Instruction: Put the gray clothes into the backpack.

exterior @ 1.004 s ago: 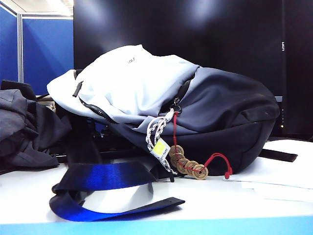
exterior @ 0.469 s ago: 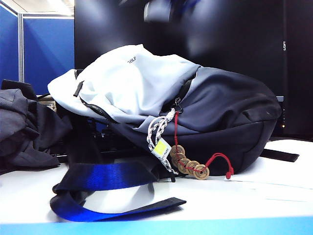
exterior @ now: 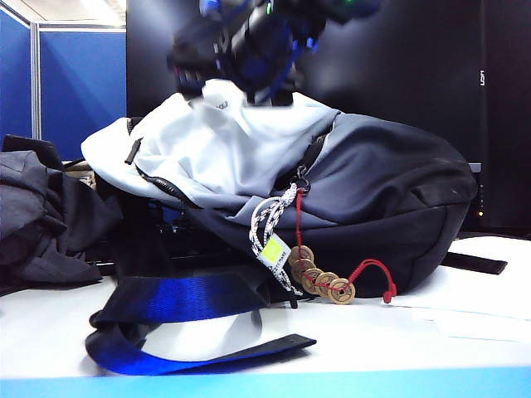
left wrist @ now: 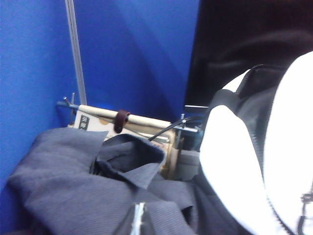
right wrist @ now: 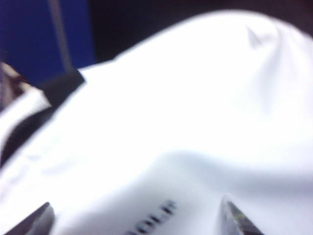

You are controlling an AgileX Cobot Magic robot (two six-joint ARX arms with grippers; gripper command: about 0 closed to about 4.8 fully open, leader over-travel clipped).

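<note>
Right gripper (right wrist: pixel 134 218) fingers (right wrist: pixel 234 220) spread wide, left gripper closed

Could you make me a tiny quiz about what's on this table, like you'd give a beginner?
1. True or false: the gray clothes are already inside the backpack.
2. Which gripper hangs over the backpack's pale panel, jaws wide apart?
3. The brass coins hang on: A) a red string B) the blue strap C) a chain

Key: 1. False; they lie beside it. 2. The right gripper. 3. A
</note>
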